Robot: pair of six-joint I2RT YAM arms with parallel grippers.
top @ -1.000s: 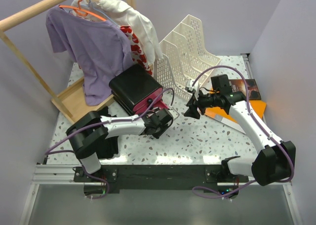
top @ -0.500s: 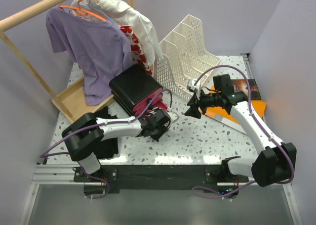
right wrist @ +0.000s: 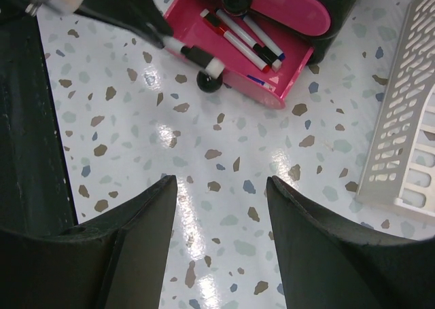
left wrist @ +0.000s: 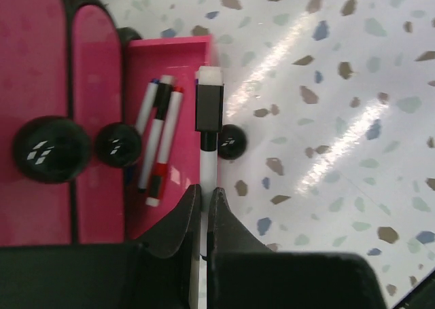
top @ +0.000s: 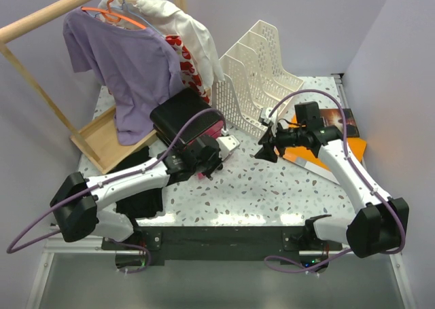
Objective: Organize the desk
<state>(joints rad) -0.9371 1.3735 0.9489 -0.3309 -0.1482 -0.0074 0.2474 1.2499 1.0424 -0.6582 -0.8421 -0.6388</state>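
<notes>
One marker (left wrist: 206, 112) is pinched in the left claw (left wrist: 204, 192), at 3 o'clock of the pink drawer (left wrist: 178, 54). The right claw (right wrist: 221, 181) gapes empty.

**Lilac walls and a wooden rack**

Pale lilac walls close in on three sides. The back wall (top: 306, 17) rises far beyond the left gripper (top: 214, 161) and the right gripper (top: 264, 151). The left wall (top: 27, 139) and the right wall (top: 401, 64) stand outward of each. A light wooden clothes rack (top: 41, 15) stands beyond and left of the left gripper, its flat base (top: 102, 136) lying low. Nearer than both grippers lies grey floor (top: 217, 288). Soft white glare spots the desk (right wrist: 224, 207) under the right gripper.
</notes>
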